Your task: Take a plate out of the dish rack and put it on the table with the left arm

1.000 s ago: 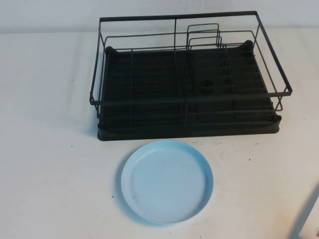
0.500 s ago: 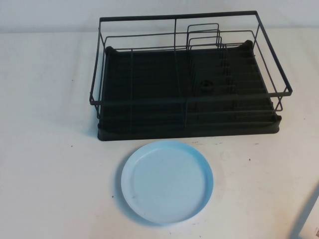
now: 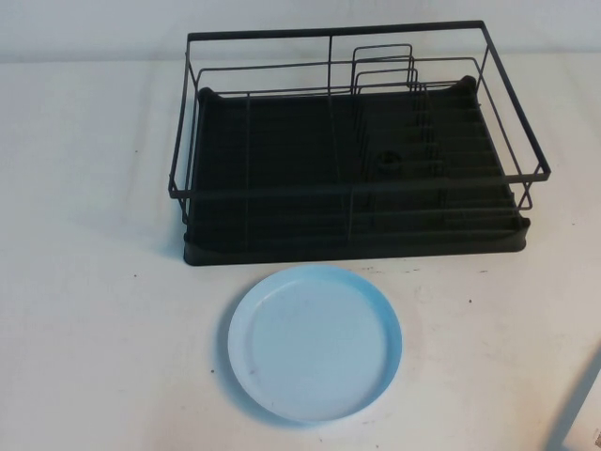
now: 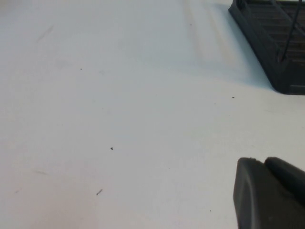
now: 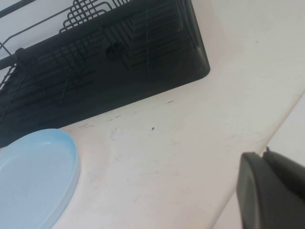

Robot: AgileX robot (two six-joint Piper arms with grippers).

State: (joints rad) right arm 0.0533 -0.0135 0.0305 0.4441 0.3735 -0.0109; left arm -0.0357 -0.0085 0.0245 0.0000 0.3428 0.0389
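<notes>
From the high view, your work looks done: the plate lies flat on the table, right side up, just in front of the dish rack and apart from its front edge. Taking the table's middle as the clock centre, with twelve away from the robot, the rack sits toward twelve o'clock and the plate toward six. Nothing is touching the plate, and no arm shows in the high view at all, so I judge both to be pulled back and nothing obvious left to do.

Going left to right: the left gripper shows only as a dark piece at the corner of its own wrist view, low over bare table, with one corner of the rack well off from it. You cannot tell from this whether its fingers are parted or closed. It holds nothing you can see.

The right gripper likewise shows only as a dark piece, hanging near the table's edge on the right, with the plate and rack across from it. Its fingers cannot be judged either.

Count: one plate, one rack with no dishes in it, two grippers.
</notes>
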